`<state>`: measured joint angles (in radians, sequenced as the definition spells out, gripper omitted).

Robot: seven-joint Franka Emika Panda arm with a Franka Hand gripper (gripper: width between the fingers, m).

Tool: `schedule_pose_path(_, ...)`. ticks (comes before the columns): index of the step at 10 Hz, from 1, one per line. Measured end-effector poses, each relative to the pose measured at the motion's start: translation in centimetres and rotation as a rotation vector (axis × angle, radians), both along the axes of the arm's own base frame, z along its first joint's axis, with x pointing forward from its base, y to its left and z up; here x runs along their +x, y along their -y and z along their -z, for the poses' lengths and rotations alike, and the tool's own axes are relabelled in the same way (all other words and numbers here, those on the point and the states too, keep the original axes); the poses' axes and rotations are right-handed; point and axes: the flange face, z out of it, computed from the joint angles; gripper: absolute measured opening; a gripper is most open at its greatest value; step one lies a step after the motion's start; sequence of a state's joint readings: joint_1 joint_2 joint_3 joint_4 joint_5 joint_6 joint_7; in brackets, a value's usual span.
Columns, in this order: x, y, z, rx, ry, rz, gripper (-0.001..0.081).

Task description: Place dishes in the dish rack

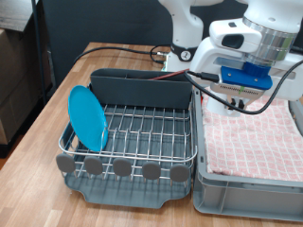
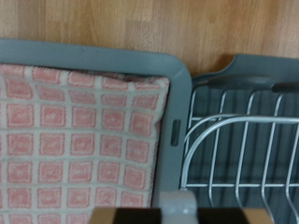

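Round flat light-blue plate [image 1: 88, 117] standing on its edge in the silver wire dish rack [image 1: 142, 128], at the exterior view's left end, leaning a bit. Dark grey plastic caddy [image 1: 142, 86] along the far side of the rack, with a reddish-brown wooden spoon [image 1: 173, 78] poking out of it near its right end. Round grey feet [image 1: 123, 167] in a row along the near side of the rack, grey drip tray [image 1: 133, 194] under them. No white mug to be seen in either view.

Just beside the rack, on the exterior view's right, a grey bin [image 1: 246, 194] with a pink checkered cloth [image 1: 251, 142] lying in it. Rack and bin both on a wooden table [image 1: 38, 151].

White robot arm reaching down over the far end of the bin, blue block [image 1: 243, 76] at its hand. Gripper [image 1: 241, 95] hanging just above the pink cloth, near the spoon end of the caddy. Fingers are nearly closed, most likely with something between them.

In the wrist view, looking down on pink cloth [image 2: 79, 140], bin rim [image 2: 173, 131] and rack wires [image 2: 238, 149] side by side, wooden table beyond them.
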<state>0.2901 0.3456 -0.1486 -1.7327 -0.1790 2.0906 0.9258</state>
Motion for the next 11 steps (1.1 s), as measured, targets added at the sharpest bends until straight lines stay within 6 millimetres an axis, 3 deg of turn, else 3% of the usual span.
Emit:
schedule_pose_path(3, 0.5, 0.2, 0.0, -0.002, 0.005, -0.011, 0.0072)
schedule_pose_path(11, 3.7, 3.9, -0.7, -0.029, 0.055, -0.034, 0.0072)
